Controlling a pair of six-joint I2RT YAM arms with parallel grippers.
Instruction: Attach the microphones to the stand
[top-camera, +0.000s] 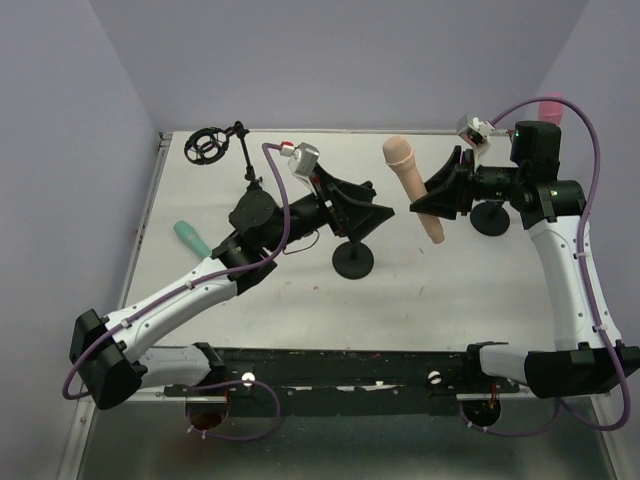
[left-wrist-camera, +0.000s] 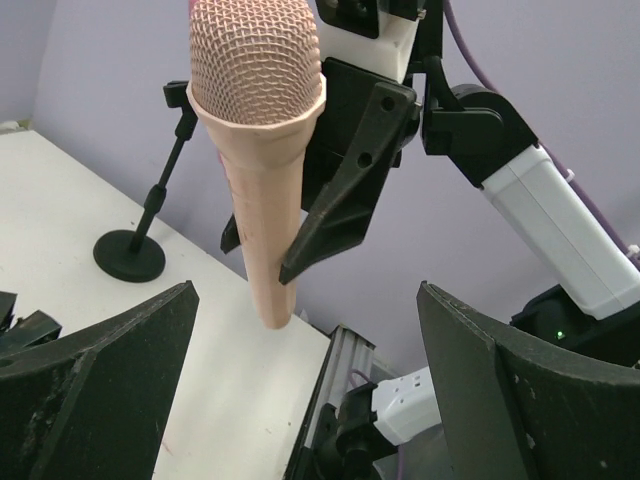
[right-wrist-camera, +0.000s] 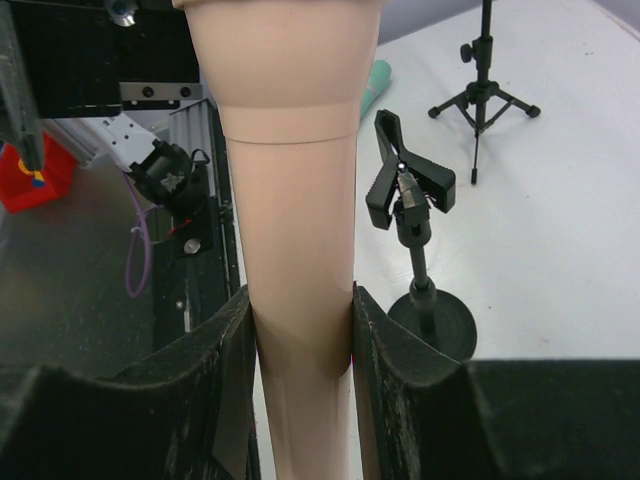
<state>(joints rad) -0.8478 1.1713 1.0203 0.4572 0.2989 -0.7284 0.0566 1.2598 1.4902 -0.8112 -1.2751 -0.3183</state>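
Observation:
My right gripper (top-camera: 428, 195) is shut on the shaft of the peach-beige microphone (top-camera: 412, 185) and holds it above the table, head up and towards the back. The shaft sits between the pads in the right wrist view (right-wrist-camera: 300, 250). The microphone also shows in the left wrist view (left-wrist-camera: 255, 150). My left gripper (top-camera: 383, 200) is open and empty, facing it over a black clip stand with a round base (top-camera: 353, 262). That clip (right-wrist-camera: 410, 192) stands empty. The teal microphone (top-camera: 190, 237) lies on the table at the left. The pink microphone (top-camera: 550, 108) shows partly behind the right arm.
A tripod stand with a ring shock mount (top-camera: 210, 145) is at the back left. Another round stand base (top-camera: 490, 218) sits under the right arm, and also shows in the left wrist view (left-wrist-camera: 130, 255). The table's right edge rail (left-wrist-camera: 335, 400) is close by.

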